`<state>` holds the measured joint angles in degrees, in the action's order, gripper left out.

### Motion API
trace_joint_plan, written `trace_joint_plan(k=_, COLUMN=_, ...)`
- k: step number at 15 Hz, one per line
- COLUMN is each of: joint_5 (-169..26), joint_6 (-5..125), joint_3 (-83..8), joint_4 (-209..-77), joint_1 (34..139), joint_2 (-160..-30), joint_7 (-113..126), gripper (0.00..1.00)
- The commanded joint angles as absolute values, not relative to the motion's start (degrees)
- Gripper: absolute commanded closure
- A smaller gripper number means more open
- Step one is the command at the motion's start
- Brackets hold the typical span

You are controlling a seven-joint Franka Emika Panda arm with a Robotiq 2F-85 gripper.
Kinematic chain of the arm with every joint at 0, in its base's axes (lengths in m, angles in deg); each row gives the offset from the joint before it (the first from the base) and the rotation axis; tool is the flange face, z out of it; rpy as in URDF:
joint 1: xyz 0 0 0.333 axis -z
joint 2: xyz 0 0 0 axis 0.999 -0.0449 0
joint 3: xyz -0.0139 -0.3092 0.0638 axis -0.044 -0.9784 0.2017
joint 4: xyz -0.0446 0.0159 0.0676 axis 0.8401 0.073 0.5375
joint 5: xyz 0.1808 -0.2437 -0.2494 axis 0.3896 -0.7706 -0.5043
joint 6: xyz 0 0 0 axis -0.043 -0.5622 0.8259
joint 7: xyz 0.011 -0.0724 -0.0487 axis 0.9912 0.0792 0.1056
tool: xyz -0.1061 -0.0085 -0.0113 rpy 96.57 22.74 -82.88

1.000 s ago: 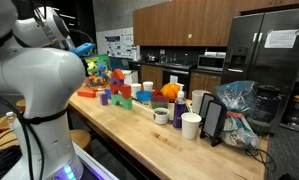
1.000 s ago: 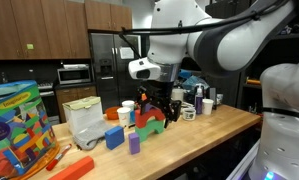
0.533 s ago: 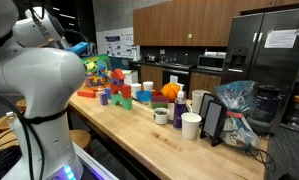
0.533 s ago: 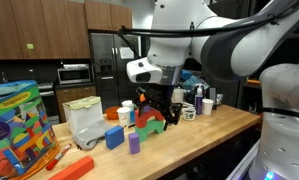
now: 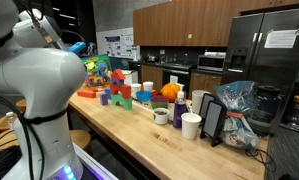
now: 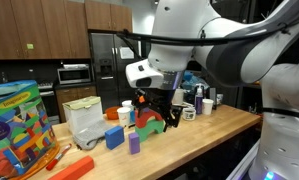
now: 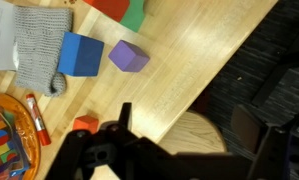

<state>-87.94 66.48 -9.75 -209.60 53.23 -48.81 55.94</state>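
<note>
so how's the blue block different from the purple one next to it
The blue block is bigger than the purple block. The blue block sits right beside the grey cloth; the purple block stands clear on bare wood. Both are plain blocks on the wooden table.

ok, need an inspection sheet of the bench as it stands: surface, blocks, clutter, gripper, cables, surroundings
surface: wooden countertop, crowded along its length in both exterior views.
job's things: blue cube and purple block side by side, not touching; red-and-green block stack off to the side of the gripper.
clutter: grey cloth beside the blue cube, marker, toy box, white cup, plastic bag.
grippers: gripper open, holding nothing, hovering near the blocks.
cables: black cable down the robot's base; another on the counter by the plastic bag.
surroundings: kitchen with fridge, microwave, cabinets.
</note>
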Motion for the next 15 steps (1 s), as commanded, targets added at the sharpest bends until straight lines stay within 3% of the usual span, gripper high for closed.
trace_joint_plan(k=1, joint_5=-91.43, joint_6=65.62, joint_3=-9.02, joint_4=-209.48, joint_1=52.96, joint_2=-48.52, joint_7=52.2, gripper=0.0)
trace_joint_plan(k=15, joint_5=-89.45, joint_6=67.34, joint_3=-19.87, joint_4=-209.53, joint_1=54.65, joint_2=-48.08, joint_7=54.46, gripper=0.0)
